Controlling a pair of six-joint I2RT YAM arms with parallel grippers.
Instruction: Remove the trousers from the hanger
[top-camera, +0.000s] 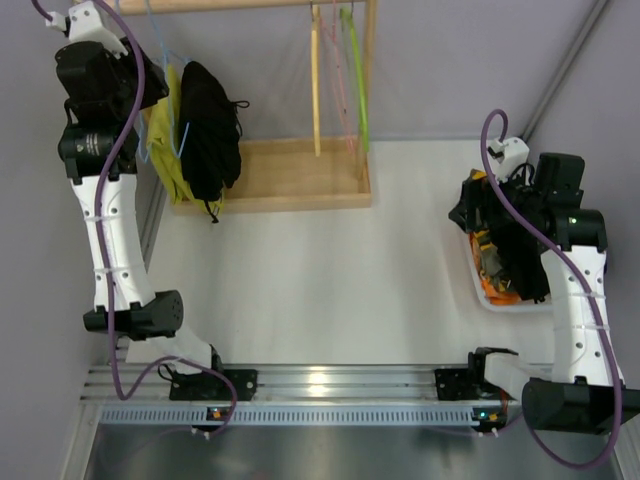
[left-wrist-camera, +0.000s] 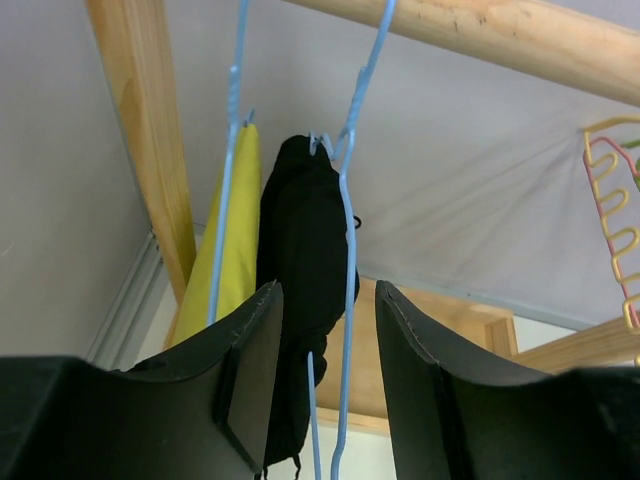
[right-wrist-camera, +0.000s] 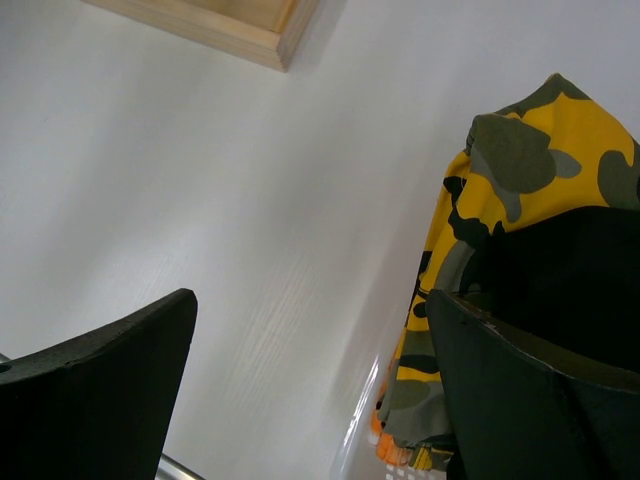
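The trousers (top-camera: 208, 130) hang draped over the hanger (left-wrist-camera: 347, 250) at the left end of the wooden rack (top-camera: 290, 180), just right of a yellow-green garment (top-camera: 165, 150), so no part of the removal looks done. The left tool (left-wrist-camera: 328, 300) is raised by that end of the rack. Its fingers are spread, with hanger wire and black cloth framed between them but ungripped. Well right of the rack, a white bin (top-camera: 478, 285) on the worktop (top-camera: 320, 270) holds camouflage clothing (right-wrist-camera: 500, 170). The right tool (right-wrist-camera: 310, 300) hovers over it, spread and empty.

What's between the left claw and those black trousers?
Left wrist view: only the thin blue hanger wire, in front of the trousers, facing the open left claw.
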